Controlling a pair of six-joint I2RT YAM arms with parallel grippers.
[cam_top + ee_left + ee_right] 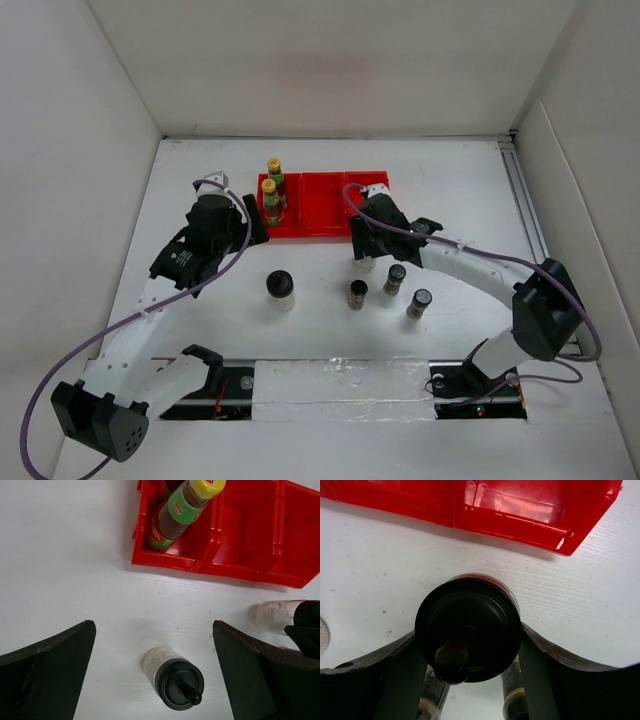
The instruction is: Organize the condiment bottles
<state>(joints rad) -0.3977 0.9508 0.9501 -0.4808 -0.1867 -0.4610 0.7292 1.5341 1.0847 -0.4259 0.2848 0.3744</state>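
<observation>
Black-lidded jar [465, 610] up close in the right wrist view, upright on the table [370, 565], just short of the red tray [520, 515]. Right gripper [467, 630] closed in around it, fingers [385, 680] against both sides of the lid. Jar apparently gripped; whether raised off the table, cannot tell.

Left gripper [154, 630] spread fully wide, nothing in it, hovering above the table near the tray's left end. Second black-lidded jar [172, 677] standing free on the table below, not touched.

Two yellow-capped bottles [270, 190] already upright in the tray's left compartment. Middle and right compartments bare as far as visible. Three dark-capped shakers [395, 278] loose on the table in front of the tray, close to the gripped jar.

Step in hand, as judged: pick-up of the first jar by the right arm, for placing in a free compartment. Task well short of done, with five of seven containers outside the tray.

Next move, as judged: straight lift first, to clear the neighbouring shakers, then carry over the tray's front wall and lower before release. Risk noted: grip taken at the lid, with little seen of the body, so possible slip or tilt on lifting.
</observation>
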